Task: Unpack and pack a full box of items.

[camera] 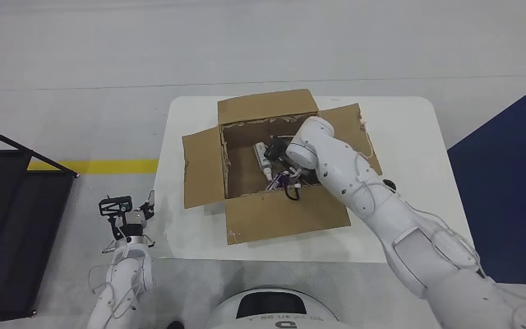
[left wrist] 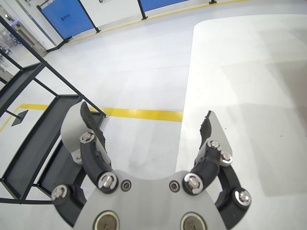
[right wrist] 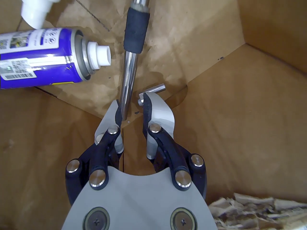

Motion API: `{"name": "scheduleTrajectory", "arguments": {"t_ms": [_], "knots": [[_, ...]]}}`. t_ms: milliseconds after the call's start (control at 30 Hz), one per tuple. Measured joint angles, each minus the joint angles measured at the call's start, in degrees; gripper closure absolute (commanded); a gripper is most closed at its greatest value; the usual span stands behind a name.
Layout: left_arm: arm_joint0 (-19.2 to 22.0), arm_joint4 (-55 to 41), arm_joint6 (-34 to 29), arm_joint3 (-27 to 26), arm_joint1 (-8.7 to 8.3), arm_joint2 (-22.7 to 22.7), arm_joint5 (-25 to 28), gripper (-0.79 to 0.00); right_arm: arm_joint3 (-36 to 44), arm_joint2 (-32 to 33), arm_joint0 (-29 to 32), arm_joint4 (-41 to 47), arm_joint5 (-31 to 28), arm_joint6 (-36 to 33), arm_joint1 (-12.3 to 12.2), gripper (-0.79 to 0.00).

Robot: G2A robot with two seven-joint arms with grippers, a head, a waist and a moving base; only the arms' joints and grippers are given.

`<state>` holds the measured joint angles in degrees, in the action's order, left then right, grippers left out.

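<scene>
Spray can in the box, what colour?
The spray can is blue with white label bands and a white nozzle; clearest in the right wrist view.

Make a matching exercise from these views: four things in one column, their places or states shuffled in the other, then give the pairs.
1. brown cardboard box
2. blue spray can with white nozzle
3. shiny metal rod with black sleeve
4. left gripper

a. open, beside the white table, over the floor
b. lying on its side inside the box
c. flaps spread, on the table
d. end between the right gripper's open fingers

Pairs: 1-c, 2-b, 3-d, 4-a.
</scene>
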<state>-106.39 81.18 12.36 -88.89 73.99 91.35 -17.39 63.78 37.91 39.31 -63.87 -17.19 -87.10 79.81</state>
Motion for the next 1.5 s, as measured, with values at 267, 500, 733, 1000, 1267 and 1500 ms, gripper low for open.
{"name": "scheduleTrajectory", "arguments": {"t_ms": [267, 500, 733, 1000, 1267, 1500], "knots": [[0.0, 0.0, 0.0, 0.0, 0.00, 0.0, 0.0, -0.785, -5.8, -4.3, -3.6, 3.2, 0.8, -0.8, 0.9, -0.129], [0.0, 0.0, 0.0, 0.0, 0.00, 0.0, 0.0, -0.785, -9.9, -7.5, -6.0, 3.2, 0.9, -0.9, 2.4, -0.089], [0.0, 0.0, 0.0, 0.0, 0.00, 0.0, 0.0, -0.785, -12.3, -9.6, -7.5, 3.7, 1.0, -0.9, 3.8, 0.000], [0.0, 0.0, 0.0, 0.0, 0.00, 0.0, 0.0, -0.785, -6.9, -6.9, -5.9, 2.0, 0.9, 3.8, 2.5, 0.000], [0.0, 0.0, 0.0, 0.0, 0.00, 0.0, 0.0, -0.785, -2.1, -1.5, -1.8, 0.6, 4.6, 1.9, -0.4, -0.231], [0.0, 0.0, 0.0, 0.0, 0.00, 0.0, 0.0, -0.785, 1.0, 0.8, 0.9, -0.6, 5.3, 0.5, -1.6, -0.268]]}}
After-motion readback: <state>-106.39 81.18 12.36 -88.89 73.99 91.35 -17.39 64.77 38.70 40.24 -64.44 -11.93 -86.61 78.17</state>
